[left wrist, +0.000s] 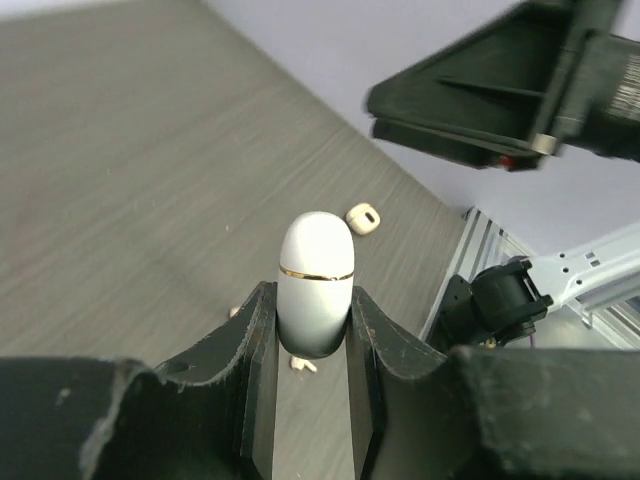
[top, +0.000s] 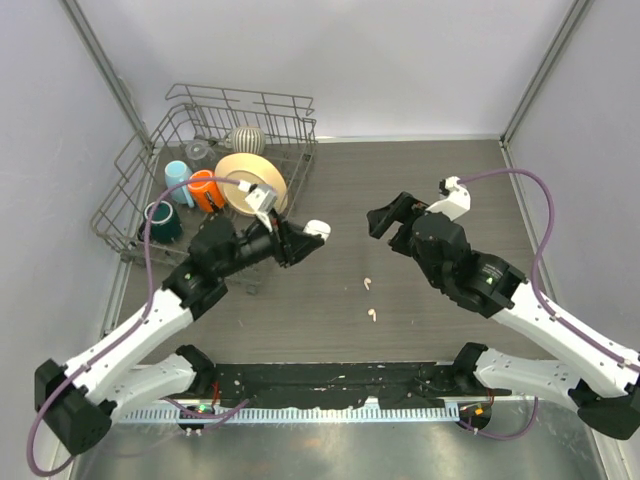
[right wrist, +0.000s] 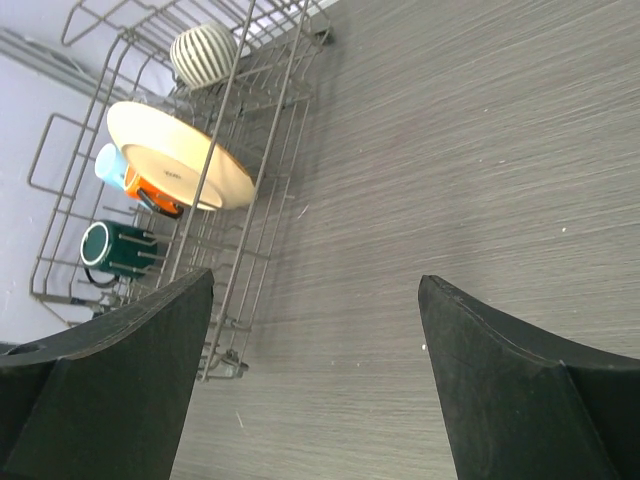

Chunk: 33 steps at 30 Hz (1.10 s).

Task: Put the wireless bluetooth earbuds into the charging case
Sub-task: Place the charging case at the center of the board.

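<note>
- The left gripper (top: 303,237) is clenched on the white charging case (left wrist: 315,275), its black fingers (left wrist: 250,345) pressing the lower half from either side.
- The case is a smooth oval with a thin gold line around its middle. Its rounded end pokes out past the fingertips, and the lid looks closed.
- From above, the case sits near the centre of the dark wood-grain table (top: 450,180), just right of the dish rack (top: 130,190), and appears to be held above the surface.
- The right gripper (top: 385,218) hangs released on the other side of the table, pointing toward the left one. In its own wrist view the two fingers (right wrist: 120,385) stand wide apart with only bare tabletop between them.
- Two tiny white earbuds lie loose on the table between the arms, nearer the bases than either gripper. The far earbud (top: 367,283) and the near earbud (top: 372,315) are close together but not touching, and neither is in the case.
- In the left wrist view, a small cream object rests on the table beyond the tip of the case.
- The wire rack at the back left holds a cream plate (top: 245,180) on edge, an orange cup (top: 203,190), a blue cup (top: 178,180), a dark green mug (top: 163,220) and a striped round object (top: 247,138).
</note>
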Tool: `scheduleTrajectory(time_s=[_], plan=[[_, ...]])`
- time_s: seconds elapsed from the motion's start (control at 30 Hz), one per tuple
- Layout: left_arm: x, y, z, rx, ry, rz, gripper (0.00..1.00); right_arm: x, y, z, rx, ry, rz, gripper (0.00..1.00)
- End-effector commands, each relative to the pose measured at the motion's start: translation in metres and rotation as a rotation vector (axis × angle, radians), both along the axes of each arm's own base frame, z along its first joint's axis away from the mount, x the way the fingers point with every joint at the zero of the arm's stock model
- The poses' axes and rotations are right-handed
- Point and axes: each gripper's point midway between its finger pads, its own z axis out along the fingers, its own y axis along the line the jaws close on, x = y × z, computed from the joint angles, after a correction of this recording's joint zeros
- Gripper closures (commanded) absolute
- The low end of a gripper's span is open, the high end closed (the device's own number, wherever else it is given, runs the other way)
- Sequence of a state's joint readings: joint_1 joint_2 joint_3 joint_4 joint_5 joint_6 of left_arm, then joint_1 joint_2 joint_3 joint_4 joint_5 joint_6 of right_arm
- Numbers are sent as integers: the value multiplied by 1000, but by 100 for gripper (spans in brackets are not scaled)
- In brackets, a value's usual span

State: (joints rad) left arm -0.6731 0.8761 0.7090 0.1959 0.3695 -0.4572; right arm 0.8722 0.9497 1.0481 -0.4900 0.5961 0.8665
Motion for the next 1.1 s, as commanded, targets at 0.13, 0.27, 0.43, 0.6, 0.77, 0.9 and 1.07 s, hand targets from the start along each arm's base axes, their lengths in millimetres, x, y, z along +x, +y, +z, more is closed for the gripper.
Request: scheduleTrajectory(time_s=[0.13, 0.27, 0.43, 0.6, 0.77, 0.9, 1.07], plan=[[8, -31, -82, 228, 508, -28, 100, 2, -38, 14, 55, -50, -157, 11], [11, -42, -104, 270, 561, -1, 100, 0, -41, 12, 53, -48, -159, 11], [19, -47, -144, 340, 658, 72, 100, -1, -43, 9, 49, -44, -159, 11], [14, -52, -175, 417, 745, 112, 100, -1, -44, 6, 39, -41, -159, 11], [7, -58, -208, 452, 811, 119, 100, 1, -42, 3, 24, -34, -154, 11], [4, -66, -225, 478, 841, 104, 99, 1, -42, 1, 20, -31, -152, 11], [-1, -74, -246, 504, 886, 85, 95, 2, -43, 0, 11, -30, -152, 11]])
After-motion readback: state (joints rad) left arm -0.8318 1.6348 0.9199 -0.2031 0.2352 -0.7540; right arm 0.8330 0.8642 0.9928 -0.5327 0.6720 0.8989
